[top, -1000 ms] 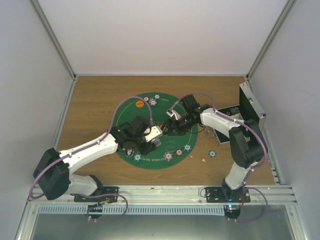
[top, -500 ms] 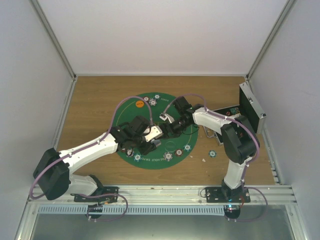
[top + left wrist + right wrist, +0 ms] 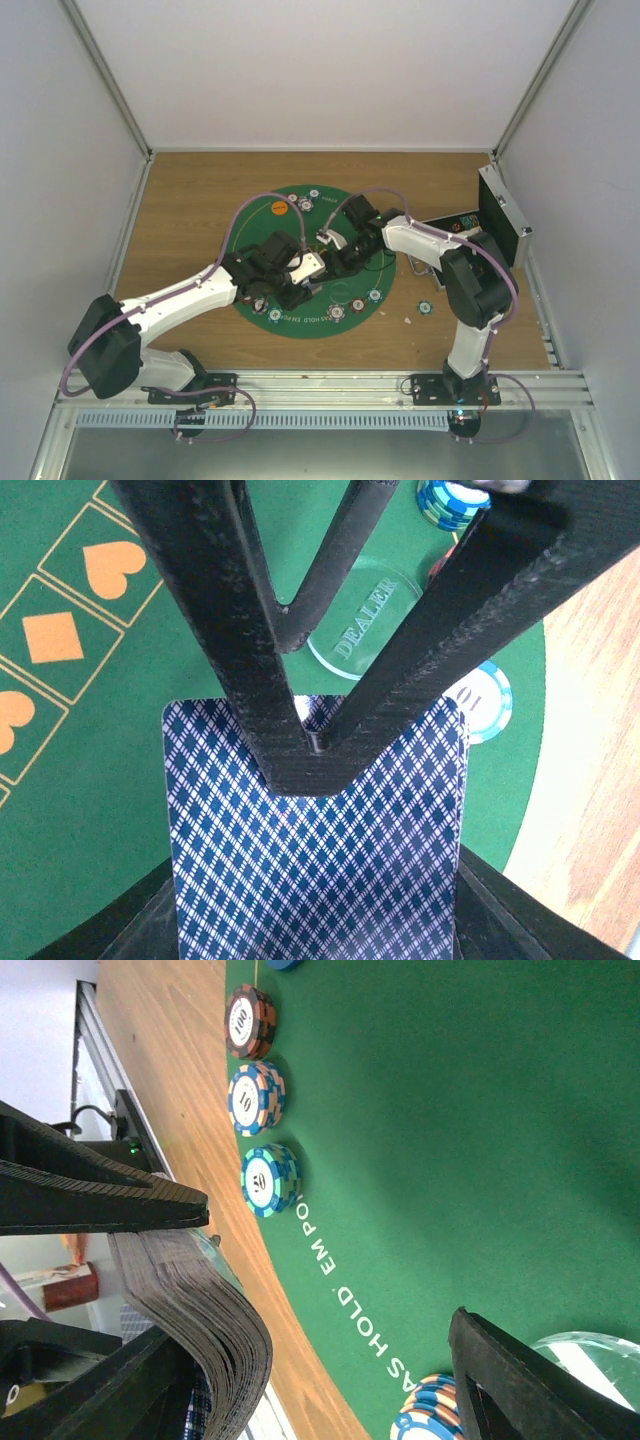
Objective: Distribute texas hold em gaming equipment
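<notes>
Cards, one deck, sat clamped in the left gripper. The right gripper gaped open at its edge, three chip stacks in a row beyond.

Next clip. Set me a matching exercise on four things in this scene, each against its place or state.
Things:
1 card deck
2 orange disc
3 metal case
4 DEALER disc

Places or states:
A open, at the right edge of the table
B clear, lying on the green mat beyond the deck
C clamped in the left end effector
D on the mat's far left part

Pairs: 1-C, 2-D, 3-A, 4-B
</notes>
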Tool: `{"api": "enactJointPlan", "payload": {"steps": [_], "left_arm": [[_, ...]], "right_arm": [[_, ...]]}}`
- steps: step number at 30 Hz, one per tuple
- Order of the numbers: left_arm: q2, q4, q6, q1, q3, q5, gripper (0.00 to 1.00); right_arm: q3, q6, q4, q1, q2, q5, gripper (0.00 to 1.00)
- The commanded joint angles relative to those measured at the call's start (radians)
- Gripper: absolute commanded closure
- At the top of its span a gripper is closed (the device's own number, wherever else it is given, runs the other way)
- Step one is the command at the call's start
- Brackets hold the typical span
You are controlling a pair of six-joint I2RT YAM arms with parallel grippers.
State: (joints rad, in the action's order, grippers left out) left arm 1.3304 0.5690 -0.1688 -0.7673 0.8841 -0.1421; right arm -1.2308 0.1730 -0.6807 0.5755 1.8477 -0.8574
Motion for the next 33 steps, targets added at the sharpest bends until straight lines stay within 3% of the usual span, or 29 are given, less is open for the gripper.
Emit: {"api": "enactJointPlan", "payload": {"steps": [1,10,22,33], "left_arm": [[0.004,-0.028,-0.013,0.011,0.004,-0.016,0.43],[0.003,-0.025,-0.017,0.011,0.006,-0.012,0.43],[0.019,-0.021,-0.019,0.012,0.013,-0.001,0.43],[0.017,-0.022,-0.023,0.012,0.016,-0.002,0.43]], "right_arm": [[-0.018,-0.006,-0.003,0.008,-0.016,0.107,0.31],[0.001,-0.017,-0.011,-0.042,-0.051,0.109,0.34],[-0.018,-0.054,-0.001,-0.028,-0.033,-0.118,0.43],[-0.063,-0.044,-0.016,0.016,0.029,-0.051,0.48]]}}
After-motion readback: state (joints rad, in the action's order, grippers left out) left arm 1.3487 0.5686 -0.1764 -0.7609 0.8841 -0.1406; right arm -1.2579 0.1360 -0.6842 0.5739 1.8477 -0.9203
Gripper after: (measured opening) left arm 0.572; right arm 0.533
